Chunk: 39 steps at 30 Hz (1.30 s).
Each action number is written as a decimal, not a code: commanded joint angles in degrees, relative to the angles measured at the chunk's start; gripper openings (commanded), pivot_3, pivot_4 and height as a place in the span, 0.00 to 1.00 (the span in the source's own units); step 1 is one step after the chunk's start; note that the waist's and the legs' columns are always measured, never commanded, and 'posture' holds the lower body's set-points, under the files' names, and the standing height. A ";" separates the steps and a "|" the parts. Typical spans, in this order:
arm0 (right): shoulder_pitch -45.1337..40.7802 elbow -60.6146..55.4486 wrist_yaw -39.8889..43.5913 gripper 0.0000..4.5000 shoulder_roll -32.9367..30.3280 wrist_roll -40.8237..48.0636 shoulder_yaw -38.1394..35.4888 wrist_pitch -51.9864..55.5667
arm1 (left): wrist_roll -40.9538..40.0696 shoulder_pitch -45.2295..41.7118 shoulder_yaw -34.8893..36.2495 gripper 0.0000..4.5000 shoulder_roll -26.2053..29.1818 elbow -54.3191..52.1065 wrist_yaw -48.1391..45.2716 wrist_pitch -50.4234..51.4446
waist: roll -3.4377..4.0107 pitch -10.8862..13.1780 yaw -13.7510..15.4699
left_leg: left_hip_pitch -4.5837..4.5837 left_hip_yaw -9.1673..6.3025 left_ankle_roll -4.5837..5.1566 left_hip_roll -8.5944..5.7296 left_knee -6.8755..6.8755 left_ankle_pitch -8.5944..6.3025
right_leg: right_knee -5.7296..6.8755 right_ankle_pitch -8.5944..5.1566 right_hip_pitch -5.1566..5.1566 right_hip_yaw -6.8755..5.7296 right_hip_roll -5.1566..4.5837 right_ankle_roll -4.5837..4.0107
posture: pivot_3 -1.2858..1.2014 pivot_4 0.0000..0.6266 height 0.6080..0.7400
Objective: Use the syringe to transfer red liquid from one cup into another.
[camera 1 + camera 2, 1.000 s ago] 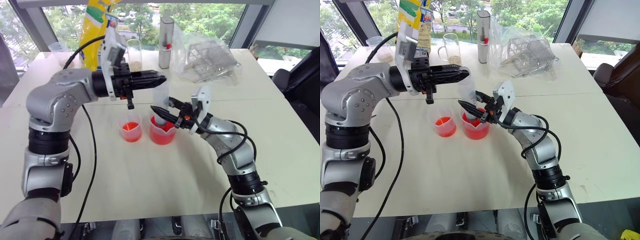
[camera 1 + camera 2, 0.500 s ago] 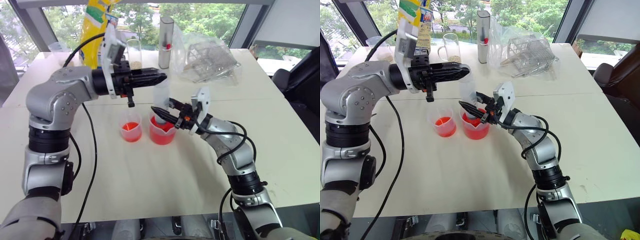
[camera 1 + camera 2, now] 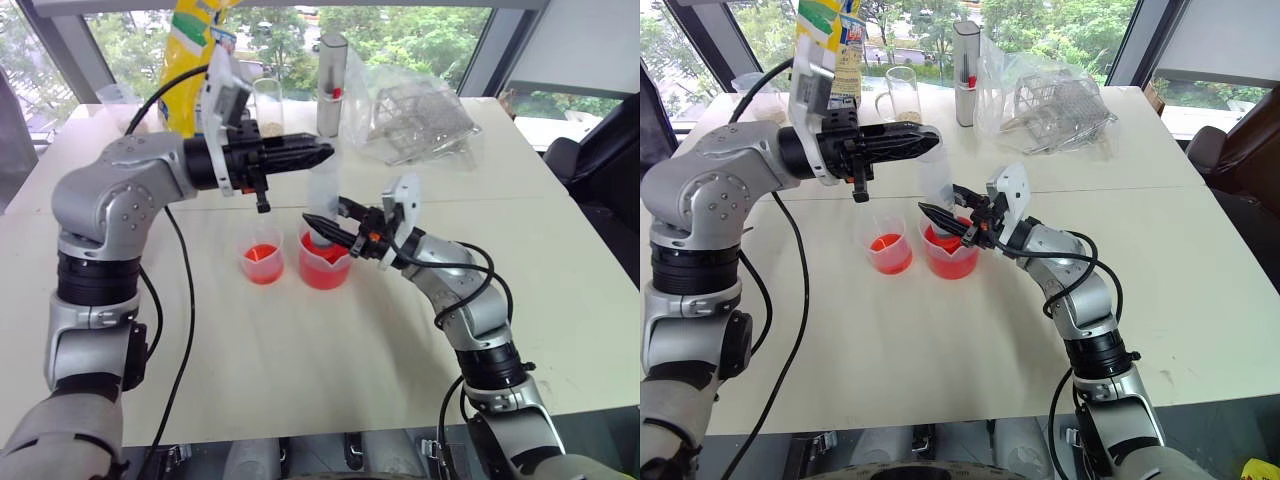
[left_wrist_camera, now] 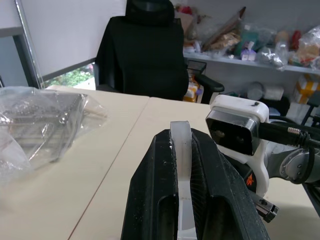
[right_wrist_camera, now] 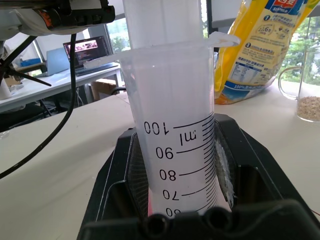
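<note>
Both arms hold the syringe [image 3: 322, 195] upright over the beaker [image 3: 324, 262].
Left gripper [image 3: 322, 154] pinches its plunger level; right gripper [image 3: 318, 224] clamps the barrel, marked "100 ml".

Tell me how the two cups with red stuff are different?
The beaker is wider and has a pouring spout; the small cup is narrower with a spout too. The beaker holds more red liquid, and the small cup is about half full. The syringe stands in the beaker, while nothing is in the small cup. Both are clear plastic, upright, side by side on the table.
</note>
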 commanded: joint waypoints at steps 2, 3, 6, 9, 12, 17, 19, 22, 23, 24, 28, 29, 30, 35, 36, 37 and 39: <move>-1.40 -1.42 -0.04 0.32 0.15 0.27 0.29 0.87 | -1.57 -2.18 3.79 0.01 0.54 -3.07 0.78 -1.32 | 0.00 0.00 0.00 | 0.00 0.00 0.00 0.00 0.00 0.00 | 0.00 0.00 0.00 0.00 0.00 0.00 | 0.52 0.24 1.00; -1.71 -1.59 -0.21 0.32 0.14 0.43 0.02 1.04 | -1.39 -1.73 3.61 0.01 0.67 -3.20 0.71 -1.29 | 0.00 0.00 0.00 | 0.00 0.00 0.00 0.00 0.00 0.00 | 0.01 0.00 0.00 0.00 0.00 0.00 | 0.52 0.24 1.00; -2.19 -1.96 -0.40 0.32 0.08 0.64 -0.42 1.37 | -1.10 -0.78 3.33 0.01 0.87 -3.31 0.73 -1.20 | 0.00 0.00 0.00 | 0.00 0.00 -0.01 0.00 0.00 0.00 | 0.01 0.00 0.00 0.00 0.00 0.00 | 0.52 0.24 1.00; -2.32 -2.66 -0.41 0.32 -0.03 0.80 -0.56 1.80 | -1.21 0.23 3.39 0.26 1.08 -3.32 0.80 -0.94 | 0.00 0.00 -0.01 | 0.00 -0.01 -0.01 0.00 0.00 0.00 | 0.01 0.00 0.00 0.00 0.00 0.00 | 0.52 0.24 1.00; -2.36 -3.40 -0.49 0.32 -0.09 1.00 -0.68 2.33 | -1.25 0.98 3.65 0.59 1.23 -3.62 0.89 -0.74 | 0.00 0.00 -0.01 | 0.00 0.00 -0.01 0.00 0.00 0.00 | 0.01 0.00 0.00 0.00 0.00 0.00 | 0.52 0.24 1.00; -2.58 -3.92 -0.71 0.32 -0.25 1.07 -1.28 2.78 | -2.82 1.89 5.46 0.99 2.19 -4.66 1.37 0.36 | 0.00 0.00 -0.01 | 0.00 -0.01 -0.01 0.01 0.00 0.01 | 0.02 0.00 0.00 0.00 0.00 0.00 | 0.52 0.24 1.00; -2.76 -3.87 -0.80 0.32 -0.33 1.06 -1.52 2.79 | -3.67 2.03 6.39 0.99 2.91 -4.76 1.53 0.74 | 0.00 0.00 -0.04 | 0.01 -0.01 -0.01 0.01 0.00 0.01 | 0.03 0.00 0.00 0.00 0.00 0.00 | 0.52 0.24 1.00; -3.91 -3.39 -1.21 0.32 -0.58 1.03 -2.42 2.67 | -6.34 2.73 10.77 0.99 5.83 -5.02 2.51 2.91 | 0.00 0.00 -0.21 | 0.01 -0.01 -0.02 0.01 0.00 0.01 | 0.05 0.00 -0.01 0.00 0.00 0.00 | 0.52 0.24 1.00; -4.38 -3.28 -1.35 0.32 -0.65 1.15 -2.76 2.72 | -7.25 3.29 12.10 0.99 7.04 -5.34 2.53 3.67 | 0.00 0.00 -0.28 | 0.02 -0.01 -0.02 0.02 0.00 0.01 | 0.06 0.00 -0.02 0.00 0.00 0.00 | 0.52 0.24 1.00; -4.84 -3.17 -1.45 0.32 -0.73 1.33 -3.11 2.81 | -7.93 3.95 13.06 0.99 8.13 -5.72 2.43 4.16 | 0.00 0.00 -0.35 | 0.02 -0.01 -0.02 0.02 0.00 0.01 | 0.07 0.00 -0.02 0.01 0.00 0.00 | 0.52 0.24 1.00; -7.25 -4.09 -0.23 0.32 -2.01 1.95 -3.96 3.20 | -9.12 8.98 17.03 0.99 13.53 -8.19 1.90 5.22 | 0.00 0.00 -0.27 | 0.04 -0.01 -0.03 0.04 0.00 0.02 | 0.10 0.00 -0.03 0.01 -0.01 0.00 | 0.52 0.24 1.00; -7.81 -4.50 0.54 0.32 -2.64 2.18 -3.93 3.30 | -9.28 10.08 17.79 0.99 14.48 -8.52 1.90 5.18 | 0.00 0.00 -0.18 | 0.04 -0.01 -0.03 0.04 0.00 0.02 | 0.11 0.00 -0.03 0.00 -0.02 -0.01 | 0.52 0.24 1.00; -8.81 -5.19 1.20 0.32 -3.25 3.09 -4.13 4.14 | -9.36 11.39 18.98 0.99 15.80 -8.73 1.43 4.98 | 0.00 0.00 -0.04 | 0.04 0.00 -0.03 0.04 0.00 0.02 | 0.11 0.00 -0.03 0.00 -0.03 -0.01 | 0.52 0.24 1.00; -15.72 -6.06 5.05 0.32 -3.47 7.85 -3.15 8.11 | -8.13 12.64 22.60 0.99 20.62 -5.15 0.63 2.60 | -0.02 0.02 -0.06 | 0.04 0.00 -0.03 0.02 0.01 0.02 | 0.18 -0.01 -0.04 -0.01 -0.06 -0.01 | 0.52 0.24 1.00; -16.96 -5.55 5.44 0.32 -2.86 8.57 -2.81 8.60 | -7.85 12.57 22.93 0.99 21.26 -4.47 0.42 2.13 | -0.02 0.02 -0.08 | 0.07 0.00 -0.03 0.02 0.01 0.02 | 0.22 -0.01 -0.04 -0.01 -0.06 -0.02 | 0.52 0.24 1.00; -18.31 -4.56 5.49 0.32 -1.78 9.39 -2.60 9.20 | -7.72 12.51 23.29 0.99 21.90 -3.85 0.23 1.69 | -0.02 0.02 -0.09 | 0.08 0.00 -0.05 0.02 0.01 0.02 | 0.26 -0.01 -0.05 -0.01 -0.04 -0.02 | 0.52 0.24 1.00; -20.41 -2.46 5.50 0.32 0.38 10.29 -2.05 9.78 | -8.24 12.09 24.20 0.99 22.77 -2.99 0.19 1.51 | -0.02 0.01 -0.11 | 0.13 0.00 -0.06 0.02 0.01 0.03 | 0.38 -0.02 -0.05 -0.01 -0.04 -0.04 | 0.52 0.24 1.00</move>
